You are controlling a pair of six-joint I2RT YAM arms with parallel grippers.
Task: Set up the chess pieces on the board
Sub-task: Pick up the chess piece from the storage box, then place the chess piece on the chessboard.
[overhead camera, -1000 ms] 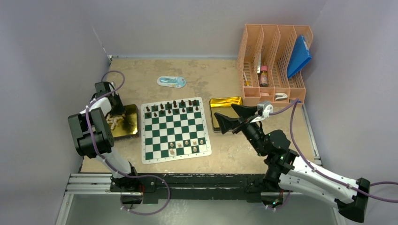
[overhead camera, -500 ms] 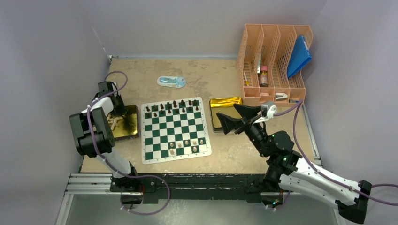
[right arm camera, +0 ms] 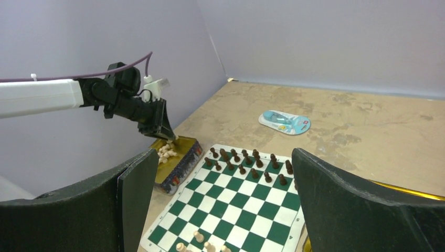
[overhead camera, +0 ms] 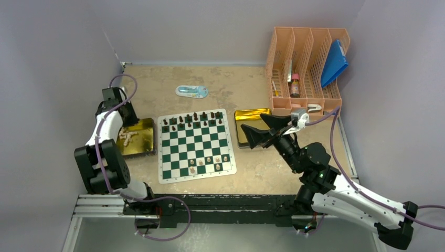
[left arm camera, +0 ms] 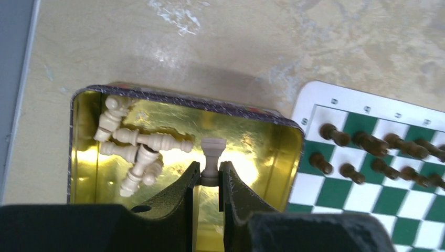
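Observation:
The green-and-white board lies mid-table. Dark chess pieces fill its two far rows, and a few cream ones stand on the near rows. My left gripper is shut on the top of a cream rook, which it holds over the gold tray. Several cream pieces lie heaped in that tray's left part. In the top view the left gripper hangs over this tray. My right gripper stands wide open and empty, right of the board.
A second gold tray sits under the right gripper. An orange file rack with a bottle and a blue folder stands at the back right. A blue blister pack lies behind the board. Walls close in on the left and right.
The left wrist has drawn back and up from the tray with the rook in its fingers, and the left elbow has swung nearer. The right arm has shifted only slightly.

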